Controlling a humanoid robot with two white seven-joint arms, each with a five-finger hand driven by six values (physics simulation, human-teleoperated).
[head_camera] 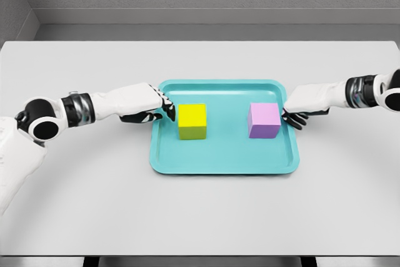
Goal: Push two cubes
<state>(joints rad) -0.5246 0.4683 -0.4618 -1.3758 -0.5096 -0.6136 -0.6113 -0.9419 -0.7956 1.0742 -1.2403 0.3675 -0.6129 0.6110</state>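
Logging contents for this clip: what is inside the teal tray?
Inside the teal tray: a yellow cube left and a purple cube right, apart. Tray floor beneath each cube is covered.

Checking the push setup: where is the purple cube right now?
In the head view, the purple cube sits on the right half of the teal tray, apart from the yellow cube to its left, with the right robot hand just beside its right face.

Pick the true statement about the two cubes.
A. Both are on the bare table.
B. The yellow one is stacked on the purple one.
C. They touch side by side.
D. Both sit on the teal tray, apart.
D: the yellow cube and purple cube rest on the teal tray with bare tray between them.
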